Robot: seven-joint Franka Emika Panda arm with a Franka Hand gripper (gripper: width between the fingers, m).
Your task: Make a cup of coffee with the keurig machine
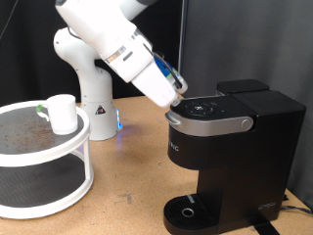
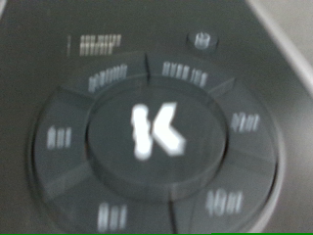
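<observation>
The black keurig machine stands at the exterior view's right, its silver-grey lid handle down and its round drip base bare. My gripper is down at the front edge of the machine's top, by the control panel. The wrist view is filled by the round button panel with a large lit K button and a ring of smaller buttons around it; my fingers do not show there. The white cup stands on the top shelf of a white two-tier rack at the exterior view's left, far from the gripper.
The white robot base stands at the back between the rack and the machine. A wooden tabletop lies between them. No pod sits next to the cup on the rack.
</observation>
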